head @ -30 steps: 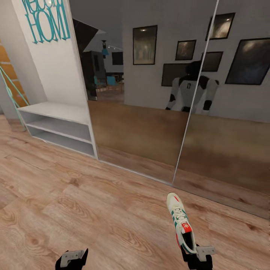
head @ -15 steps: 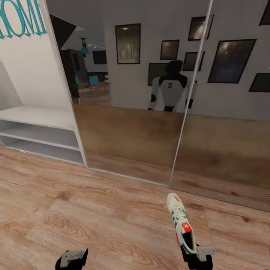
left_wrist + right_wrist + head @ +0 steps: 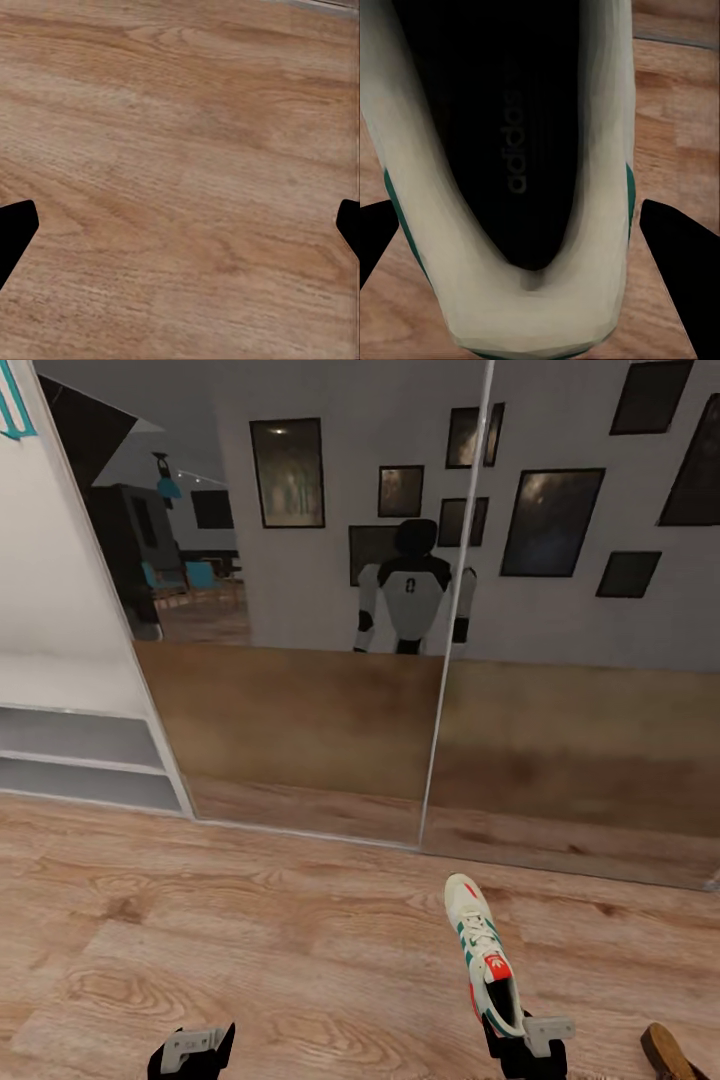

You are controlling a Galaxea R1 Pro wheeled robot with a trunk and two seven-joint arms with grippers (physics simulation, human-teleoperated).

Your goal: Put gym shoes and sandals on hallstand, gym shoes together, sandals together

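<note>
One gym shoe [image 3: 483,958] is in hand: off-white, green stripes, red tongue, held at its heel end by the right gripper [image 3: 524,1042] with the toe pointing away toward the mirrored wall, carried above the corridor floor [image 3: 280,950], not resting on it as far as I can judge. In the right wrist view the shoe [image 3: 510,187] sits between the two dark fingers [image 3: 679,262], opening toward the camera, jaws clamped onto the heel. The left gripper [image 3: 192,1050] hangs low over bare planks with nothing in it; in the left wrist view its fingertips [image 3: 15,229] stand far apart at the frame edges, so jaws wide. A dark brown sandal [image 3: 668,1052] lies on the floor at the lower right edge, just beside the right gripper, partly cut off. The hallstand [image 3: 90,760] is well off to the left against the wall, its two grey shelf slots looking bare in the part on view. Mirror panels [image 3: 300,680] ahead reflect the robot. Step in hand, my read: turning right, away from the rack, with one sneaker held, task early, nothing seen placed yet. Next move calls for turning further right, toward the brown sandal, with the shoe still held. Other sneaker and second sandal not located here.
</note>
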